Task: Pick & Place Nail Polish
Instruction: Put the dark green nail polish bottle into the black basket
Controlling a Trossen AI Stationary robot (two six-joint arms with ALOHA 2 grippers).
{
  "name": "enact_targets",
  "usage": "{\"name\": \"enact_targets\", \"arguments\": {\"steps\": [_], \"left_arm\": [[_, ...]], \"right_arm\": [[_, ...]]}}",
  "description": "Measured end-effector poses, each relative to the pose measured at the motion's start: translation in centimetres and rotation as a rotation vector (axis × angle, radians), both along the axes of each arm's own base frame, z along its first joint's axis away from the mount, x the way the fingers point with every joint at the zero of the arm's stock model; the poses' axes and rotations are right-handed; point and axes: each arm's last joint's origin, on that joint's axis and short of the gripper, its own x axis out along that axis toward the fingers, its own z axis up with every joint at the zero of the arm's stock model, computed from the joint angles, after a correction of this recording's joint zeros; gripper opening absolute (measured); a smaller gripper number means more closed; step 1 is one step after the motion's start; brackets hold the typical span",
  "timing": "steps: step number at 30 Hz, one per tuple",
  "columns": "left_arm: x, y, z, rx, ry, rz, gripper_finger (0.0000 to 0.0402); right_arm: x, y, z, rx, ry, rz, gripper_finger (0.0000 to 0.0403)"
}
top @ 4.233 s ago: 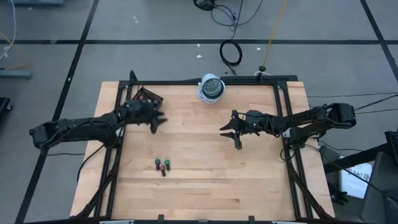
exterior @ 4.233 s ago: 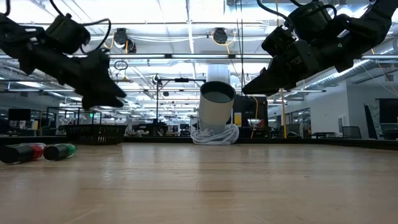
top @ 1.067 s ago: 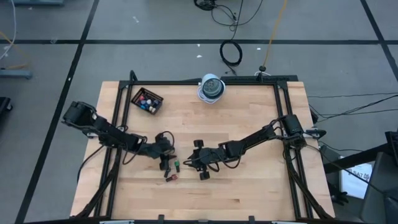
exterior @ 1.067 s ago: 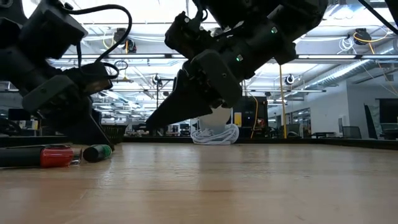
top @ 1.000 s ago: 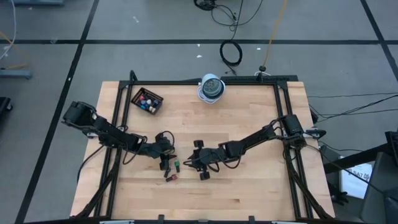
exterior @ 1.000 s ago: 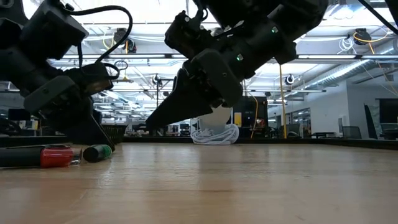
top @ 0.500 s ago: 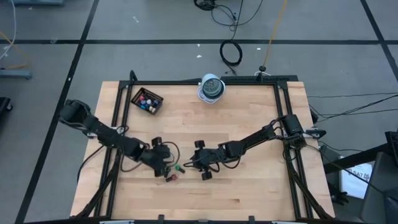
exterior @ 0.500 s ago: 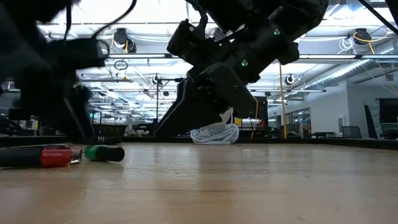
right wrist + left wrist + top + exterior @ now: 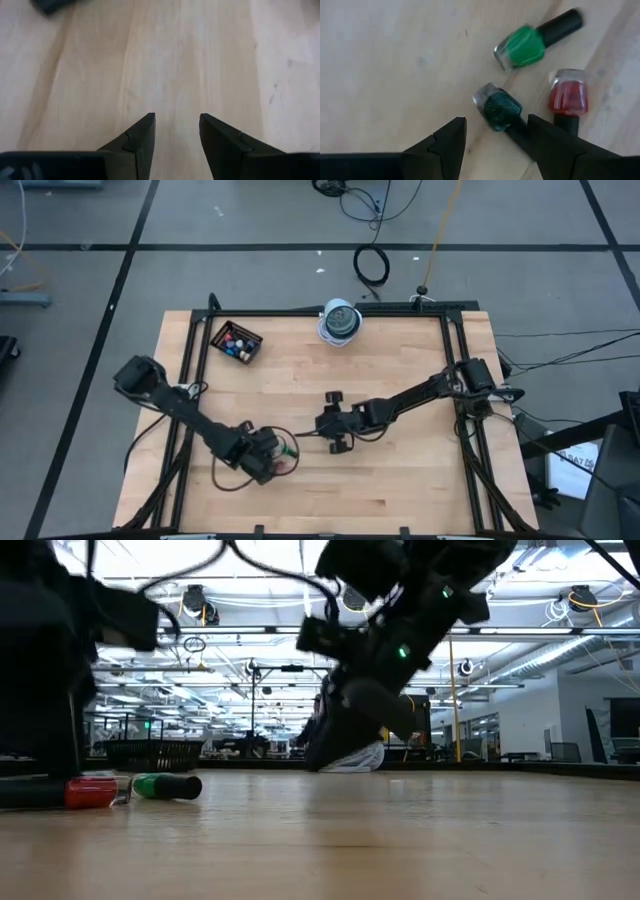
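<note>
Three nail polish bottles lie on their sides on the wooden table near its front left: a light green one [image 9: 526,44], a dark green one [image 9: 501,108] and a red one [image 9: 568,96]. The green [image 9: 165,785] and red [image 9: 92,791] ones also show in the low view. My left gripper [image 9: 271,458] is open and low, right beside them. In the left wrist view [image 9: 495,145] the dark green bottle lies just ahead of the gap, its cap running toward one finger; I cannot tell if they touch. My right gripper [image 9: 322,422] is open and empty above bare wood, to the bottles' right.
A small black tray [image 9: 238,341] with several coloured bottles sits at the far left. A white cylinder on a coiled white cable [image 9: 340,321] stands at the middle of the far edge. Black frame rails run along the table's left and right sides.
My left gripper has swung from the bottles' far-left side toward the near edge, turning to face them from the near left. The light green bottle has shifted a little toward the right. My right gripper has moved closer to the bottles, toward the near left and downward.
</note>
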Motion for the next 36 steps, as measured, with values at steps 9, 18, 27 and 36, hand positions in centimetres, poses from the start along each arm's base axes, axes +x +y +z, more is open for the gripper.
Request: {"name": "enact_targets", "arguments": {"steps": [9,18,27,36], "left_arm": [[0.8,0.6,-1.8,-0.046,0.148,0.110,0.0207],[0.2,0.8,-1.6,-0.035,0.219,0.046,0.0207],[-0.4,0.9,-0.7,-0.080,0.257,-0.090,0.0207],[-0.7,1.2,-0.6,0.001,0.270,-0.167,0.0207]], "right_arm": [[-0.4,-0.2,1.5,0.030,-0.017,-0.026,0.0146],[-0.5,-0.1,1.4,0.036,-0.002,-0.034,0.0146],[-0.5,-0.1,1.5,0.037,-0.003,-0.033,0.0146],[-0.5,-0.1,1.4,0.038,-0.003,-0.033,0.0146]]}}
